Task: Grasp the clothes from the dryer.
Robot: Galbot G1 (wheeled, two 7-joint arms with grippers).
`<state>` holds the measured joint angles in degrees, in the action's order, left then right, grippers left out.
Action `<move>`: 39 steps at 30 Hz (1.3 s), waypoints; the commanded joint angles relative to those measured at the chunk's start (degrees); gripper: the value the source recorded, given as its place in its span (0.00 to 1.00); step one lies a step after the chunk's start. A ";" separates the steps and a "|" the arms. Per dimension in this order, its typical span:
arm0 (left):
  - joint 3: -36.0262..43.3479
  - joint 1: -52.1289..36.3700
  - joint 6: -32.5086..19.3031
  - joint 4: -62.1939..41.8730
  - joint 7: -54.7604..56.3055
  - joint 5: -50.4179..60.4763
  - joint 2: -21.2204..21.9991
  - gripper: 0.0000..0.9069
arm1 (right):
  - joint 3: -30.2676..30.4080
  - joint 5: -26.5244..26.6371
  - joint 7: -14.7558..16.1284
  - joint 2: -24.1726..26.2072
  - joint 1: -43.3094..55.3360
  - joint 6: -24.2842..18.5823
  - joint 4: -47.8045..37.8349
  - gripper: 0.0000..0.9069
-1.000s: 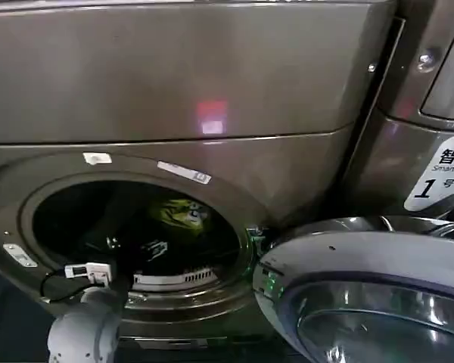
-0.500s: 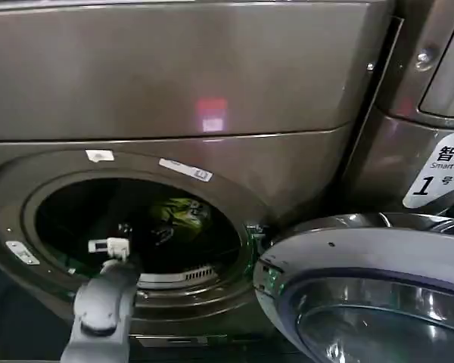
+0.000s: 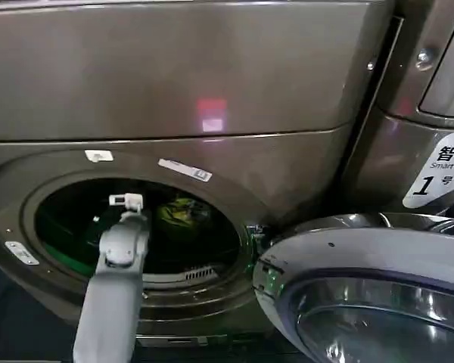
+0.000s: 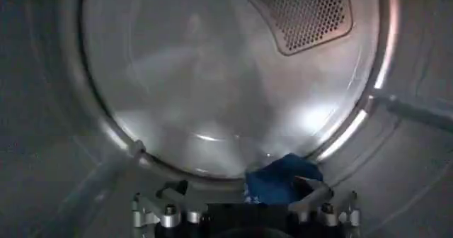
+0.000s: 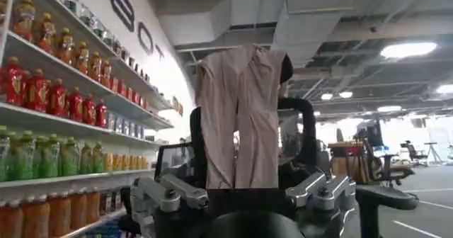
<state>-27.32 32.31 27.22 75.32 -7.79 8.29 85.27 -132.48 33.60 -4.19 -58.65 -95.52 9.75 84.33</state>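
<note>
The head view shows the bronze-brown dryer [image 3: 212,76] with its glass door [image 3: 363,295] swung open to the right, and the left arm [image 3: 113,280] reaching up through the round porthole; a yellow-green garment [image 3: 183,212] lies inside the dark drum, just right of the arm's wrist. The left wrist view looks from inside the drum [image 4: 233,83] at its pale round back wall and a perforated vent [image 4: 301,9], and it reveals a navy blue garment [image 4: 276,183] lying low by the back rim, just ahead of the left gripper [image 4: 241,211]; its claw is wide open. The right wrist view faces the room: the right gripper [image 5: 241,197] is open and empty, a beige cloth [image 5: 237,112] hanging just beyond its fingers, with shelves of bottled drinks [image 5: 64,105] alongside and an open ceiling with lights beyond.
</note>
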 commanded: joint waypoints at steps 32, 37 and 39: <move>1.05 -20.99 -52.06 -27.78 -69.45 62.58 -5.15 1.00 | 1.44 -0.86 0.82 -1.78 0.20 -2.72 -1.39 1.00; 1.34 -21.42 -50.83 -28.59 -69.37 62.49 -5.42 1.00 | 1.72 -0.93 0.83 -1.66 0.45 -2.59 -0.83 1.00; 1.30 -21.47 -49.66 -28.59 -69.34 62.30 -5.50 1.00 | 1.74 -0.94 0.82 -1.54 0.44 -2.61 -0.74 1.00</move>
<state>-26.50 11.75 -21.07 48.23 -71.76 68.82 80.41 -130.89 32.75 -3.41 -60.18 -95.07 7.51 83.50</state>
